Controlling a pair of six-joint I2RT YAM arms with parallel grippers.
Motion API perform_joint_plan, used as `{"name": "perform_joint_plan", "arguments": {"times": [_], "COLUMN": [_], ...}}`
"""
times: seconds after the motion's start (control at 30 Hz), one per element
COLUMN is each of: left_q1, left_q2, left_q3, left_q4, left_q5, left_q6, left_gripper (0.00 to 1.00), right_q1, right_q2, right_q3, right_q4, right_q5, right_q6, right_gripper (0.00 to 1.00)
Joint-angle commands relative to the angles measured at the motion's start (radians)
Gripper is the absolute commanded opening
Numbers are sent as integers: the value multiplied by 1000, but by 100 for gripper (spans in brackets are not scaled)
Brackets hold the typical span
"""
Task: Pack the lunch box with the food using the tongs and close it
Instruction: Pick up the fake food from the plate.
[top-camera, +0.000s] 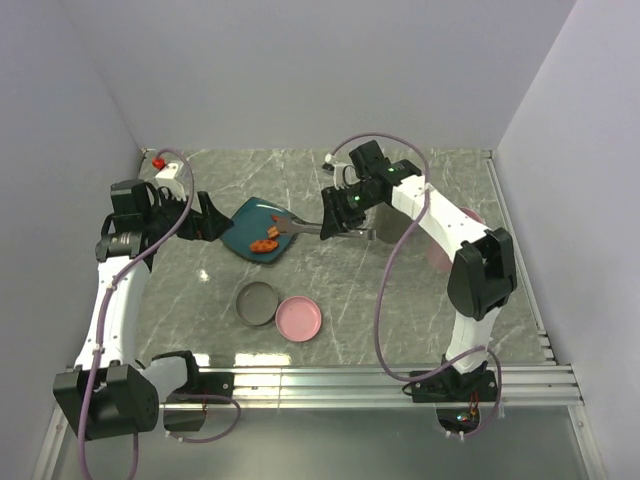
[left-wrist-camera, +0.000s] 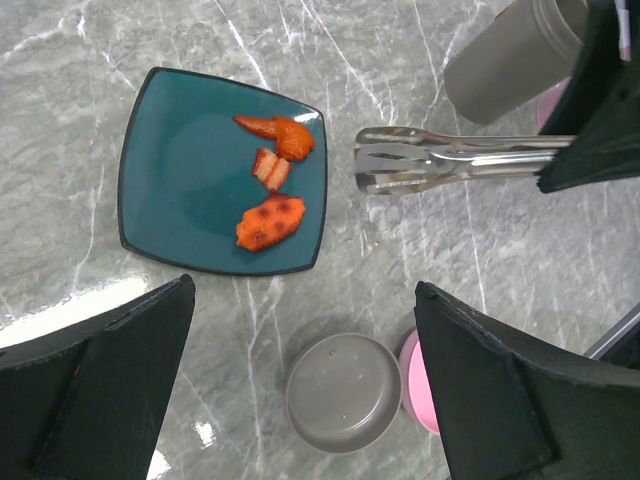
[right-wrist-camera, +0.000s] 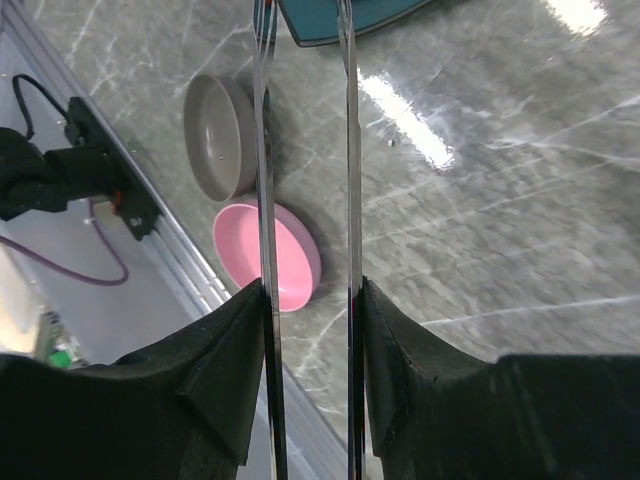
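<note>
From above: the right gripper (top-camera: 335, 222) reaches in with the tongs (top-camera: 300, 230), their tips at the right edge of the teal plate (top-camera: 243, 218). The food (top-camera: 265, 243) lies there in orange-red chunks. The left gripper (top-camera: 210, 222) hovers by the plate's left edge, and a grey bowl (top-camera: 258, 303) and a pink bowl (top-camera: 299, 318), likely the lunch box's parts, sit nearer the arms.

From the left wrist: the left gripper (left-wrist-camera: 300, 290) stands wide apart, holding nothing. The tongs (left-wrist-camera: 430, 160) end just beside the plate (left-wrist-camera: 180, 190), close to three chunks of food (left-wrist-camera: 270, 222). Only orange-red pieces show.

From the right wrist: the right gripper (right-wrist-camera: 310, 330) is clamped on the tongs (right-wrist-camera: 265, 150), whose two arms run on with a gap between them. The grey bowl (right-wrist-camera: 215, 135) and the pink bowl (right-wrist-camera: 275, 255) lie alongside.

The pick will likely go best with the tips slid low so they straddle one chunk. A slow squeeze should then hold it without crushing it or nudging the plate.
</note>
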Motion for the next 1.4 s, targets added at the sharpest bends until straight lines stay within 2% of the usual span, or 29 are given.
{"name": "perform_joint_plan", "arguments": {"times": [0.0,0.43,1.17,1.37], "left_q1": [-1,-1,1,-1], "left_q2": [-32,4,1,1], "left_q3": [-9,-1,-23,-24], "left_q4": [-3,-15,-3,5], "left_q5": [-13,7,3,0], "left_q6": [43,78,67,67], "left_gripper": [98,98,98,98], "right_q1": [-11,-46,-103,-101], "right_q2": [21,132,248,275], "right_q3": [54,111,147,160], "right_q4": [42,46,53,52], "right_q5": [-80,9,-125,-109], "right_q6": [65,126,138,149], "right_gripper": [47,45,44,44]}}
